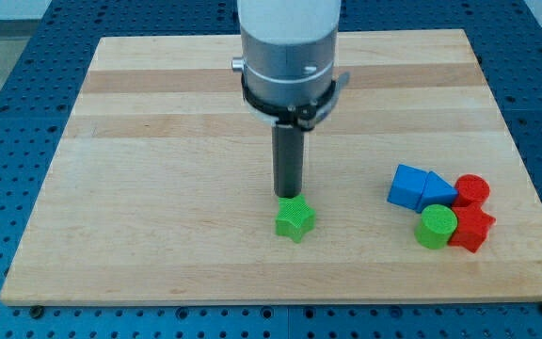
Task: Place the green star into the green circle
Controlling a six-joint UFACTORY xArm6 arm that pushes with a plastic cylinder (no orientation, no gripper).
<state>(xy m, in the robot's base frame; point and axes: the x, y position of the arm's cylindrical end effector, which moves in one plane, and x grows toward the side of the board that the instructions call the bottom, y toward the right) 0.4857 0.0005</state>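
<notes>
The green star [295, 219] lies near the middle of the table's bottom edge, touched from above by my tip [289, 196] (no claw is fitted), and remains well apart from the green circle [436, 227] toward the bottom-right corner.

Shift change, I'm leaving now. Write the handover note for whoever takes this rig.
My tip sits just above the green star in the view, at its upper edge; contact can't be confirmed.
The green circle lies toward the view's right, in a cluster with a blue cube, a blue triangular block, a red cylinder and another red block.
Done: star not yet delivered.
Left: push the star rightward to the green circle.
</notes>
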